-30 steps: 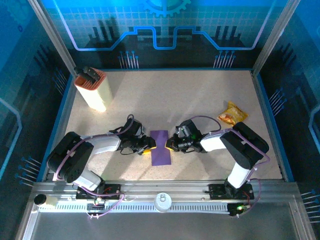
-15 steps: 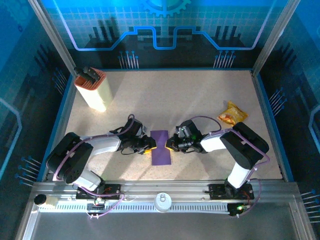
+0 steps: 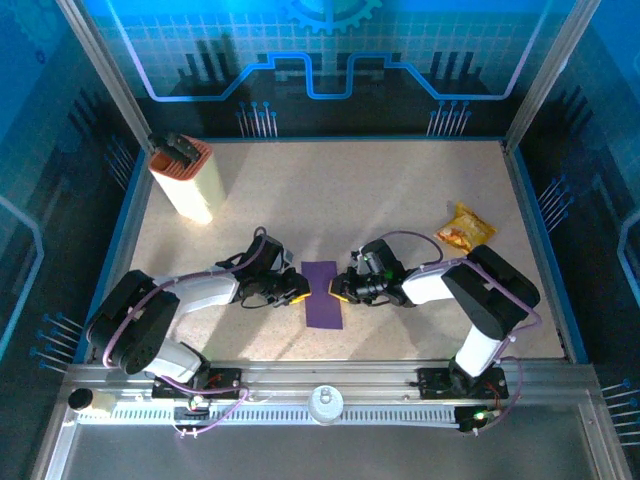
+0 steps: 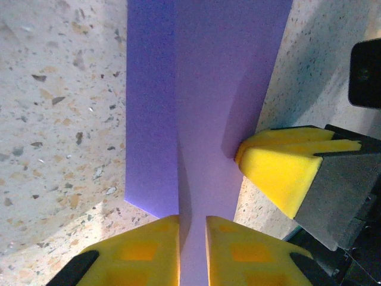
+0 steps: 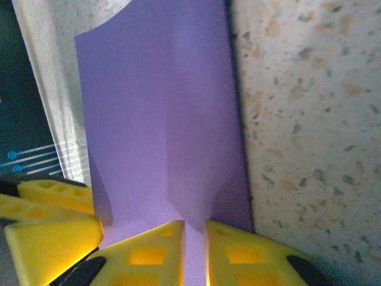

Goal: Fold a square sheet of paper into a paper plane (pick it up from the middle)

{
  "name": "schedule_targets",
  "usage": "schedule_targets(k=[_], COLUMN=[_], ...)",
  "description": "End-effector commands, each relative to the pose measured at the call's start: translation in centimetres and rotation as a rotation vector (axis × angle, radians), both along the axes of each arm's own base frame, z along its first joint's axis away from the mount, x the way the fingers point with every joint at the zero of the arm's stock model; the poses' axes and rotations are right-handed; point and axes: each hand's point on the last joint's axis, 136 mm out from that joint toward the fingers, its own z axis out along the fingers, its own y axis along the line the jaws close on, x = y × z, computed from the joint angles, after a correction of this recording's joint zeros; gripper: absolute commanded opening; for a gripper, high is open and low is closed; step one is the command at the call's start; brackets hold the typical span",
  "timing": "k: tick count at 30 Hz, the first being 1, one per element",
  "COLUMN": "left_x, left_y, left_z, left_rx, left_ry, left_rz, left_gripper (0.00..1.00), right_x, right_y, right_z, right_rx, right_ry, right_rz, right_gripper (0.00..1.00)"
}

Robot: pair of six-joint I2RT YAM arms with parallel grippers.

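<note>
Close in, the left gripper (image 4: 192,229) holds its yellow pads a narrow slit apart, with one edge of the purple sheet of paper (image 4: 202,89) running into that slit; whether it pinches, I cannot tell. Opposite, the right gripper (image 5: 195,229) meets the other edge likewise, its grip equally unclear. Between them the creased sheet lies on the bench (image 4: 59,89). Farther off, a box (image 3: 187,180) stands beyond the left gripper.

Robot lab, alu-framed cell (image 3: 103,70)
</note>
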Motion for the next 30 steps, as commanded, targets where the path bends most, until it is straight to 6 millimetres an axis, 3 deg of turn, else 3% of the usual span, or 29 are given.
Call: schedule_targets(k=[1,8,11,18,24,30], left_x=[-0.1,0.2,0.2,0.4,0.4,0.5], left_y=[-0.3,-0.9,-1.0,-1.1,-1.2,-1.2], left_z=[0.8,1.5,1.6,2.2,2.5,2.6], left_rx=[-0.022,-0.069,-0.071,-0.088,-0.086,-0.085], left_ry=[-0.01,-0.017,-0.015,-0.021,-0.023,-0.025], left_rz=[0.001,0.004,0.004,0.013,0.009,0.008], left_gripper=[0.16,0.1,0.09,0.09,0.09,0.09], right_x=[-0.3,0.1,-0.1,-2.0,-5.4,-9.0], right_y=[-1.1,-2.0,-2.6,-1.4,1.3,4.0], right_z=[0.4,3.6,5.1,9.3,9.3,8.0], right_rx=[-0.051,-0.117,-0.161,-0.308,-0.518,-0.647], right_ry=[-0.032,-0.142,-0.229,-0.624,-1.001,-1.206], right_rz=[0.023,0.044,0.045,0.204,0.452,0.718], right_gripper=[0.24,0.34,0.45,0.51,0.64,0.64])
